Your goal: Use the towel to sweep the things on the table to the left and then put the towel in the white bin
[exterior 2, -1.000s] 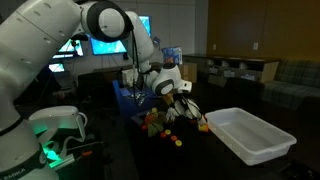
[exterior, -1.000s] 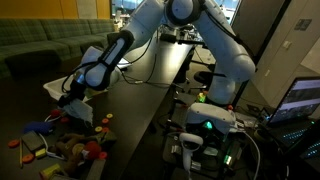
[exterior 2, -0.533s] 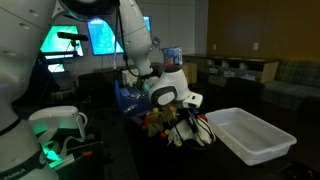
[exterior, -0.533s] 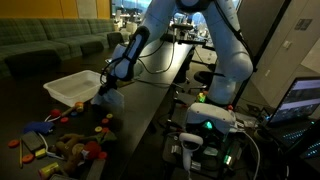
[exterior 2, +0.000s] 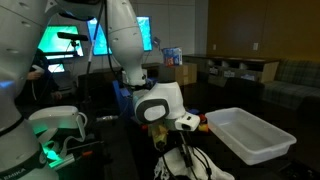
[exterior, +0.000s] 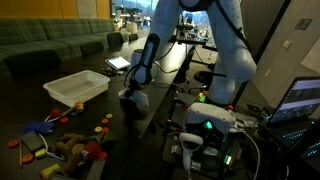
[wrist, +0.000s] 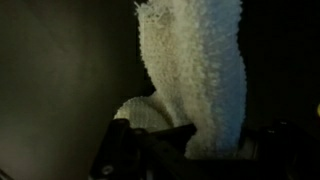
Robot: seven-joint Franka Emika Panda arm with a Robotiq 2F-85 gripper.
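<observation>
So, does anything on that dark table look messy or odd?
Yes: small colourful toys lie in a scattered jumble on the dark table, near the white plastic bin. The pale knitted towel is pinched in the gripper.

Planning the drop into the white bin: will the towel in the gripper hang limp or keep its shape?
Probably limp: in the wrist view the towel drapes from the gripper in a soft fold. Its nubby weave suggests it is light and grippy, unlikely to slip out. It may well trail over the white bin rim when released.
</observation>
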